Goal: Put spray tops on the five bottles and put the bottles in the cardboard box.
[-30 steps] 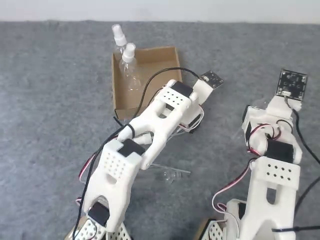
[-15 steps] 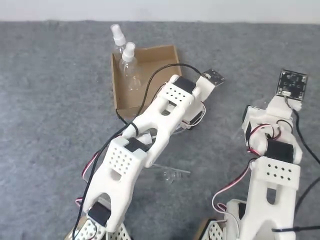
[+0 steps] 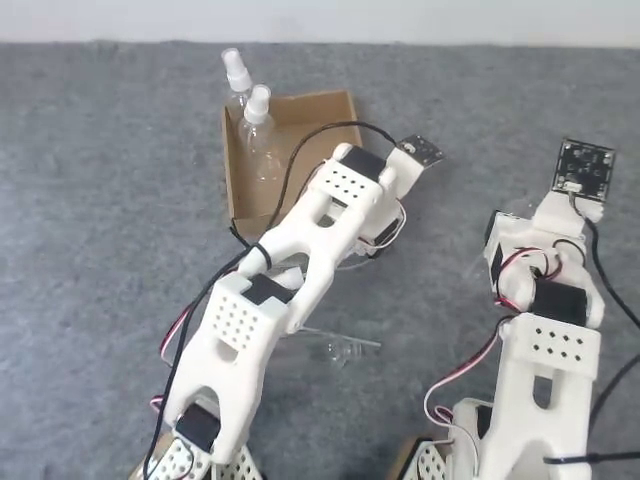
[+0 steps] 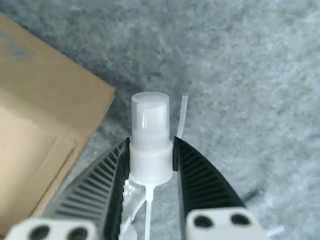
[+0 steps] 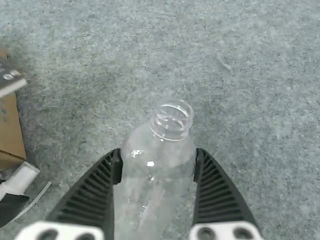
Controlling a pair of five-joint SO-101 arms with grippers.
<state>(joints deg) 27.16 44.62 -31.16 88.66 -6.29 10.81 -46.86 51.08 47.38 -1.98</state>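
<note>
Two capped bottles point(image 3: 262, 140) at cardboard box point(image 3: 228, 170), upper left. Left tool point(image 4: 150, 150) grips spray top point(image 4: 150, 120); right tool point(image 5: 158, 160) grips uncapped bottle point(image 5: 170, 125). Three judged outstanding.

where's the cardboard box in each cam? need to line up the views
High view: cardboard box at upper middle, just beyond the outstretched arm's wrist.
Left wrist view: its brown wall and corner sit beside the spray top clamped in the left hand.
Right wrist view: a brown sliver at the frame edge, apart from the uncapped bottle in the right hand.
Shared landmark: the grey mat.
</note>
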